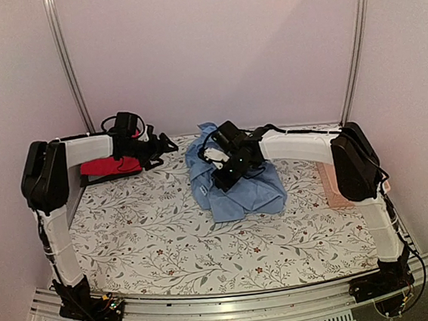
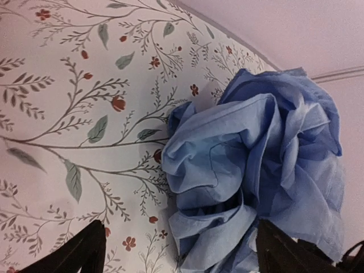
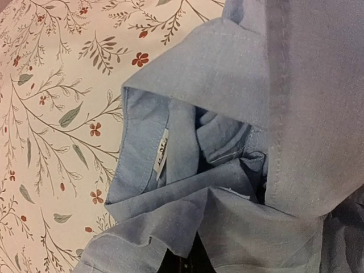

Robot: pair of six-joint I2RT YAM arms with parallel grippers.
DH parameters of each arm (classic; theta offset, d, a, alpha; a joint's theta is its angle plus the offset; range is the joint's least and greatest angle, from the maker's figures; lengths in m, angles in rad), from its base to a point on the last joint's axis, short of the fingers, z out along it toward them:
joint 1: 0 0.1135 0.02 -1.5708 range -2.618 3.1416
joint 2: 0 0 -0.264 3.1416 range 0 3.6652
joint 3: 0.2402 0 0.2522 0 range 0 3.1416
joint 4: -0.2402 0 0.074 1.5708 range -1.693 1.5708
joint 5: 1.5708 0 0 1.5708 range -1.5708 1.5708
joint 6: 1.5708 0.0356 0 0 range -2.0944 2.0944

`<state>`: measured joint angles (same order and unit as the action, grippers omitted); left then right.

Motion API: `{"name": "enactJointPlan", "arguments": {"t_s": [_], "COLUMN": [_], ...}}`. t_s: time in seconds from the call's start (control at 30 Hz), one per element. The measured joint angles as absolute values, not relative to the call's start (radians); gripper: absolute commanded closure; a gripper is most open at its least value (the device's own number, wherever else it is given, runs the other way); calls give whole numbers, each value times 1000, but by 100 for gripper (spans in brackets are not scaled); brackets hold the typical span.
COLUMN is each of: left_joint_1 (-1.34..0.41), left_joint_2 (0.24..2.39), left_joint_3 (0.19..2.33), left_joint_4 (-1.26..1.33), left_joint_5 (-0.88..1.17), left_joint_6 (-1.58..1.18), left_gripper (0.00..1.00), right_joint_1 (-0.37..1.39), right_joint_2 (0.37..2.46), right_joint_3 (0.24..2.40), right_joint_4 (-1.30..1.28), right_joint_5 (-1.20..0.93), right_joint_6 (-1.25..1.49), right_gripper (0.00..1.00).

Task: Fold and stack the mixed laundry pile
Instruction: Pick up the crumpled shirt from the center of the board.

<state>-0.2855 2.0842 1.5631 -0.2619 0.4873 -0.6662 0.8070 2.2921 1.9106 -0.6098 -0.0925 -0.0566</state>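
The light blue shirt (image 1: 239,188) lies crumpled at the middle back of the floral tablecloth (image 1: 168,233). My right gripper (image 1: 224,175) is pressed down into it and shut on a fold of its cloth. In the right wrist view the shirt (image 3: 227,199) bunches in toward the jaws and covers them almost wholly. The red garment (image 1: 108,167) lies flat at the back left under my left arm. My left gripper (image 1: 164,145) hangs just right of it, open and holding nothing. Its dark fingers (image 2: 85,253) stand wide apart, facing the shirt (image 2: 256,165).
A pink basket (image 1: 330,183) shows at the right edge of the table, partly behind my right arm. The back wall and two metal uprights (image 1: 69,68) stand close behind the cloths.
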Motion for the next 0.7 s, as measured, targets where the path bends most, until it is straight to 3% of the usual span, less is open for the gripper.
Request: {"name": "enactJointPlan", "arguments": {"t_s": [0.17,0.37,0.53,0.7], "left_joint_1": [-248,-349,-480,-562], "left_joint_2": [1792,1568,1525,1525], "left_joint_3": [1210,916,827,886], "left_joint_4": [-168,-23,104,182], "left_joint_5": [422,408,395,392], "left_joint_6": [-612,-475,-399,-348], "left_gripper": [0,0,0,0], "right_joint_1": [788,710,672,681], "right_joint_2": [2195,1966,1871,1873], "right_joint_3": [1967,2075,2136,2148], "right_joint_4": [-628,-549,-469,-422], "right_joint_5": [-175,-296,-361,-441], "right_joint_6": [-24,51,106,163], "right_gripper": [100,100,100,100]}}
